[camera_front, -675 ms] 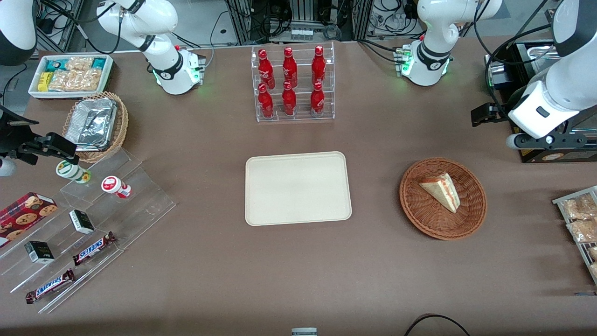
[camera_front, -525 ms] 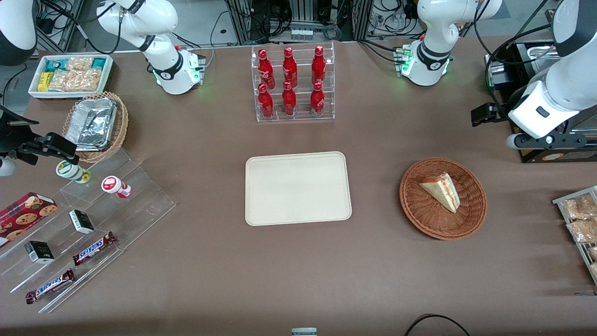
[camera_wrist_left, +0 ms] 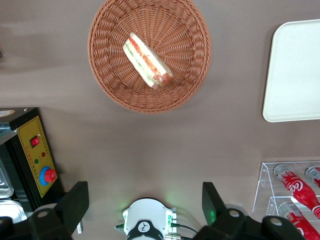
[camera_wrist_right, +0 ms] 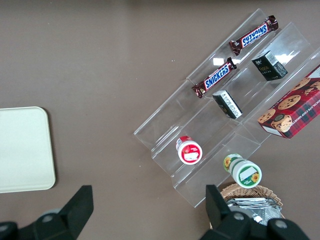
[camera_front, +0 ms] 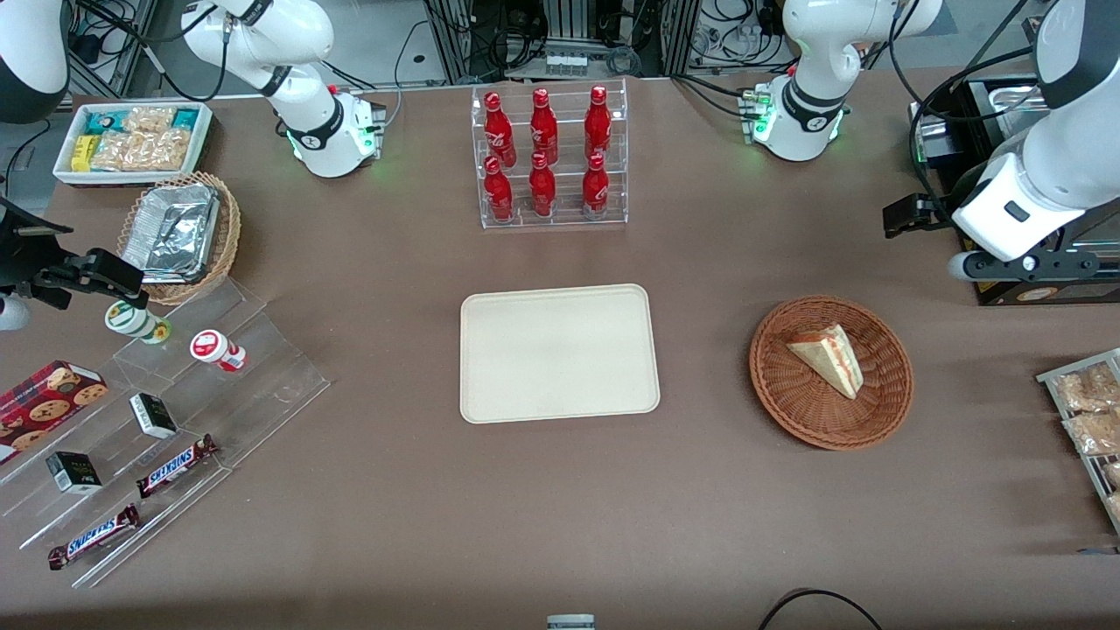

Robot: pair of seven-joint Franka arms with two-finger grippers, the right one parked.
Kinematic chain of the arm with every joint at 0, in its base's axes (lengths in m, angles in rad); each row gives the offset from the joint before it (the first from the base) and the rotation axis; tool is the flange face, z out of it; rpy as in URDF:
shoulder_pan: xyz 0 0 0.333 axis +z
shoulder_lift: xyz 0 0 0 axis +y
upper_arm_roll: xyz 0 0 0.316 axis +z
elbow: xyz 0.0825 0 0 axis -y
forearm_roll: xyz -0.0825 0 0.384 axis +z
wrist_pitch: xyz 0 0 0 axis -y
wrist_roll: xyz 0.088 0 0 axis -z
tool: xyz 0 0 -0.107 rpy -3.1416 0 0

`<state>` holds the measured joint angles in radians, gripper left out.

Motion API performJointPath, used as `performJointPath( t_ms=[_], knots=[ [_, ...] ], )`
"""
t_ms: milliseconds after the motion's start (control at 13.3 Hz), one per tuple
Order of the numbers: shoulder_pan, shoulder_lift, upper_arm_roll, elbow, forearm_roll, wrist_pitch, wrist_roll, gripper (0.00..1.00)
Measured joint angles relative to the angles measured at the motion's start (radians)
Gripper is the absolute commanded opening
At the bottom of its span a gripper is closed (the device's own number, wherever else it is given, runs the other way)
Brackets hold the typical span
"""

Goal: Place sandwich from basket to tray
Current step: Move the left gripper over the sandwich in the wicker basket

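Note:
The sandwich (camera_front: 829,357), a pale bread wedge with red and green filling, lies in the round reddish-brown wicker basket (camera_front: 792,407). Both show in the left wrist view, sandwich (camera_wrist_left: 147,60) in basket (camera_wrist_left: 112,80). The cream rectangular tray (camera_front: 558,353) lies flat and bare beside the basket, toward the parked arm's end; its edge shows in the left wrist view (camera_wrist_left: 292,70). My gripper (camera_front: 1019,262) hangs high above the table, farther from the front camera than the basket and off toward the working arm's end. In the left wrist view the gripper (camera_wrist_left: 145,195) is open and holds nothing.
A clear rack of red bottles (camera_front: 547,157) stands farther from the front camera than the tray. A black control box (camera_wrist_left: 32,155) sits near the basket. Snack packets on a rack (camera_front: 1089,411) lie at the working arm's end. Clear stepped shelves with snacks (camera_front: 157,420) stand at the parked arm's end.

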<state>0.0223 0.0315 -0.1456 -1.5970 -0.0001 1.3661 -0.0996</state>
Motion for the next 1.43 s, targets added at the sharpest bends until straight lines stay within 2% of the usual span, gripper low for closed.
performJointPath(
  t_ms=[225,975,1425],
  knots=[
    [0.001,0.008,0.001,-0.052,0.000,0.043,0.000,1.00],
    [0.033,0.094,0.013,-0.288,0.000,0.406,-0.004,1.00],
    [0.032,0.134,0.011,-0.355,0.000,0.533,-0.114,1.00]
  ],
)
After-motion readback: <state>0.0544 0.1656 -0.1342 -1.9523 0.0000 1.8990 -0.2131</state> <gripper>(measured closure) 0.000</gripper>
